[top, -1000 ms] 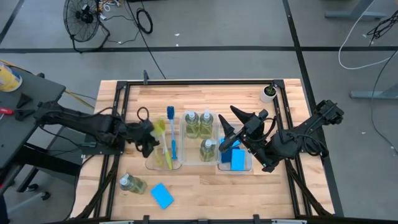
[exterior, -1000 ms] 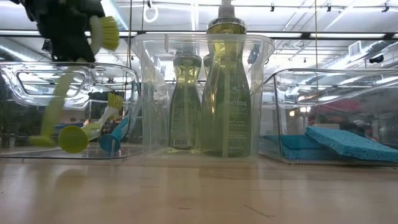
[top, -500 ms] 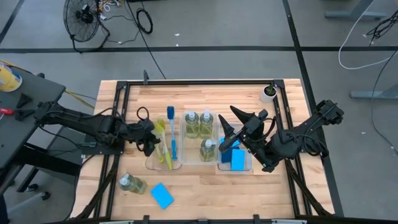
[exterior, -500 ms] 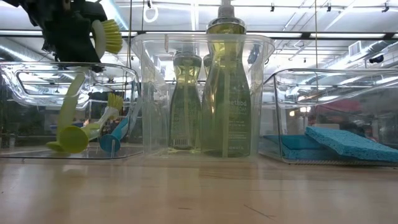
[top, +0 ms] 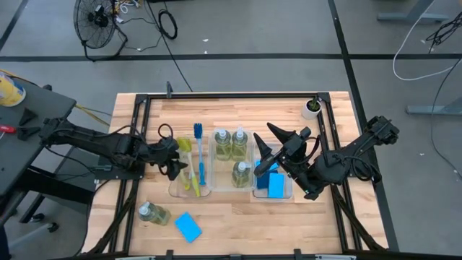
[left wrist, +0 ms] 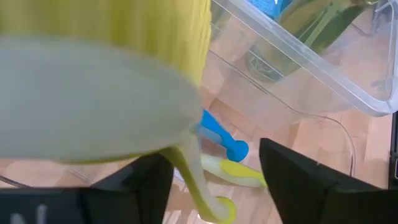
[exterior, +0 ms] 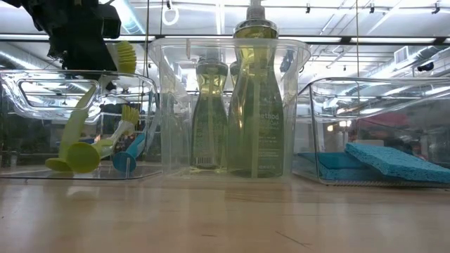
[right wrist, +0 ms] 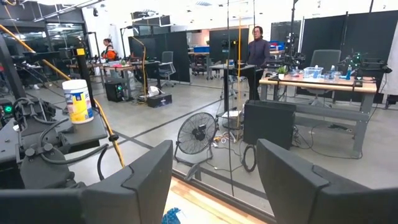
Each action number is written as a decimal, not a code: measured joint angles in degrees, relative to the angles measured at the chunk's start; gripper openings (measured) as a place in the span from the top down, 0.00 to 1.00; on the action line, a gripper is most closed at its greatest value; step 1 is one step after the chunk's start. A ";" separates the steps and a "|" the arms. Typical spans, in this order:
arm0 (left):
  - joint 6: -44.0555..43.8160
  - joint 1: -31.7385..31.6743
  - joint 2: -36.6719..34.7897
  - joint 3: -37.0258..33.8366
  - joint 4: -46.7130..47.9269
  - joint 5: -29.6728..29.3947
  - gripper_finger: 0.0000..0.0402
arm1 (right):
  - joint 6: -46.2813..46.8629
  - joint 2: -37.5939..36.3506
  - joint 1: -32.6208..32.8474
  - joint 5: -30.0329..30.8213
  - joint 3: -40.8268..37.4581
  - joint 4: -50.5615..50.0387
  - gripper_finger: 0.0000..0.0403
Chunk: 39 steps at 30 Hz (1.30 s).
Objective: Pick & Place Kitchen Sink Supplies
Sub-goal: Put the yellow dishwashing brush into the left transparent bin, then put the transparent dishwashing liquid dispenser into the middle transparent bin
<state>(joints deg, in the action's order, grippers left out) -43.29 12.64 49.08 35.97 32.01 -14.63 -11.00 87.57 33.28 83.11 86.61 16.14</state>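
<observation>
Three trays in a row mid-table: left tray (top: 175, 189) holds three brushes (top: 198, 155); middle tray (top: 214, 180) three bottles (top: 231, 144); right tray (top: 288, 193) sponges (top: 275, 185). In front-left lie a bottle (top: 154, 214) and a sponge (top: 188, 227). Cup (top: 312, 108) at back right.

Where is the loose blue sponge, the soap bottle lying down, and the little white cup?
Blue rectangular sponge (top: 188, 227): high view, middle of its flat top.
Clear pump bottle of yellow-green soap (top: 154, 214): high view, its body, lying on the table.
Small white round cup (top: 312, 108): high view, its rim.

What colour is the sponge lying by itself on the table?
The lone sponge is blue. It shows best in the high view, near the table's front edge.
</observation>
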 joint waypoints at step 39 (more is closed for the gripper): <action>0.02 -0.91 -0.13 16.80 16.70 -1.86 0.25 | -0.09 0.00 0.26 -0.17 0.00 -0.90 0.43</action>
<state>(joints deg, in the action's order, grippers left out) -43.27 11.74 48.95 52.77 48.71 -16.49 -11.09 87.57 33.53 82.94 86.61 15.25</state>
